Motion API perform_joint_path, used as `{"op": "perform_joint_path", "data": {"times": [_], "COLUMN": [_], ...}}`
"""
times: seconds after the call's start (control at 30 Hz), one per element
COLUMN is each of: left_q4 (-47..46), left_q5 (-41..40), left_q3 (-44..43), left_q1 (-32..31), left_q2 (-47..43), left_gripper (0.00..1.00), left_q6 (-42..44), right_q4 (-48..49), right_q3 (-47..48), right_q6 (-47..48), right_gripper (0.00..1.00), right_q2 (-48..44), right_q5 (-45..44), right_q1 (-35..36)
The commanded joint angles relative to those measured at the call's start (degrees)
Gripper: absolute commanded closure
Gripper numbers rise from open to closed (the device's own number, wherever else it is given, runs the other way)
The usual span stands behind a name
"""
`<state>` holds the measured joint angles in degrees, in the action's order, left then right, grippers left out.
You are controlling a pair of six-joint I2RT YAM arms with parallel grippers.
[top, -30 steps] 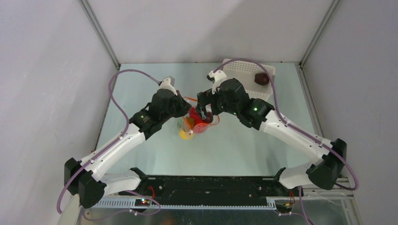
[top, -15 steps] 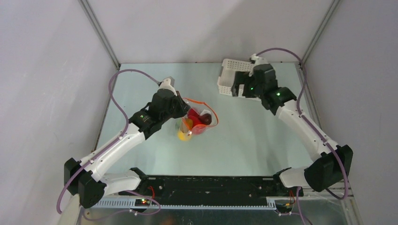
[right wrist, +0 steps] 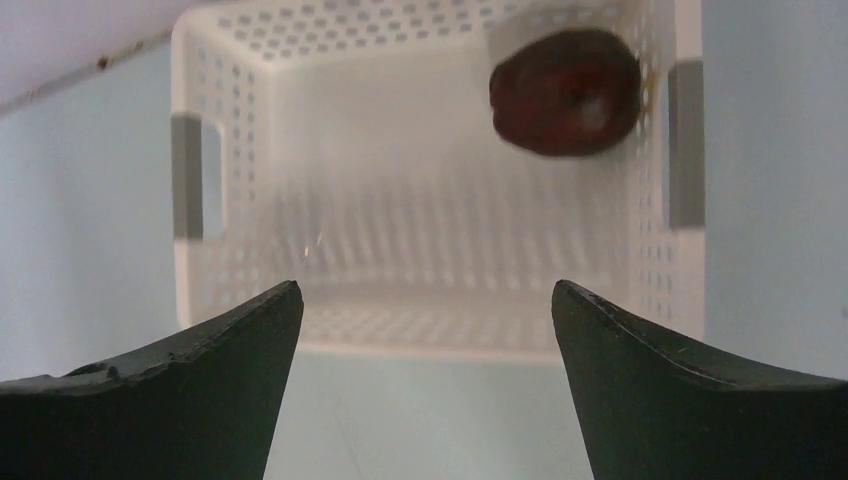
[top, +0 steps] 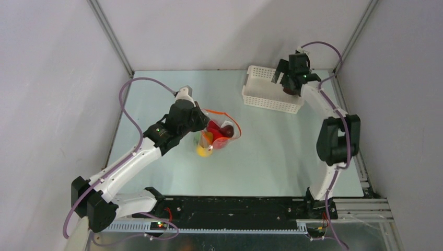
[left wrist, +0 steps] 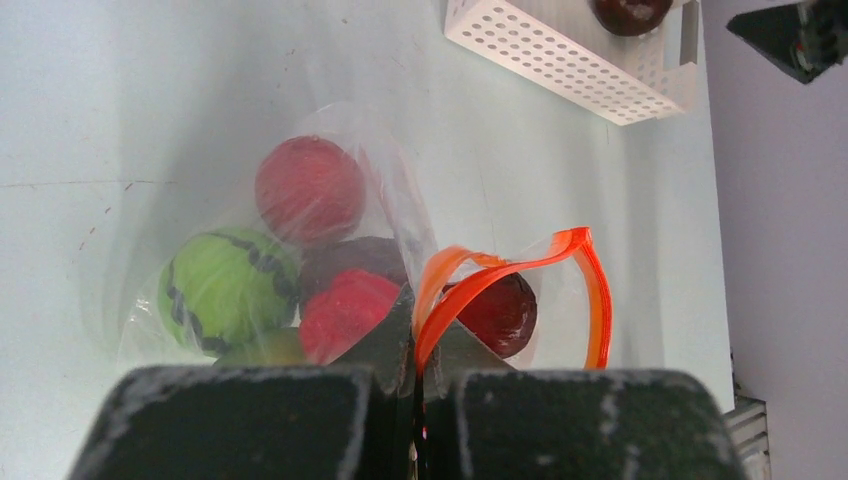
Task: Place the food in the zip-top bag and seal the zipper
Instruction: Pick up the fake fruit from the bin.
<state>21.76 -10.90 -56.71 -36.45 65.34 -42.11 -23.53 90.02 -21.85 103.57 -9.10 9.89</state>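
Pinches the zipper [left wrist: 505,262] with the left end effector [left wrist: 417,345], jaws pressed together on the orange-red strip. Holds that strip arched in an open loop just ahead of the tips, at the mouth of the clear zip-top bag [left wrist: 400,190]. Shows fruit through the plastic: a maroon ball [left wrist: 500,310] right beyond the tips under the loop, a bright red ball [left wrist: 345,312] just left of them, a darker ball [left wrist: 350,258] behind that one, a striped green ball [left wrist: 225,288] further left, a red ball [left wrist: 308,190] farthest ahead, and a sliver of yellow-green fruit [left wrist: 260,348] low on the left. Lets the bag sag onto the surface [top: 271,151].

Spreads the right end effector [right wrist: 425,300] wide, gripping nothing, well apart from the bag. Faces down into the white basket [right wrist: 230,260] just ahead of the tips. Looks onto one maroon fruit [right wrist: 565,92] ahead and to the right, in the basket's far right corner, close against the perforated wall.
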Motion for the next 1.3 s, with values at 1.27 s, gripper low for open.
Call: {"op": "perform_joint_path", "data": {"times": [1.27], "left_q4": [0.85], "left_q5": [-0.41], "left_q3": [-5.00], "left_q1": [0.38], "left_q2": [0.35], "left_gripper": [1.00], "left_q6": [-1.52], "right_q4": [1.87], "right_q3": [18.69], "right_q6": [-41.45], "right_gripper": [0.00], "right_q2": [28.59], "right_q5": [-23.92], "right_q1": [-3.75]}}
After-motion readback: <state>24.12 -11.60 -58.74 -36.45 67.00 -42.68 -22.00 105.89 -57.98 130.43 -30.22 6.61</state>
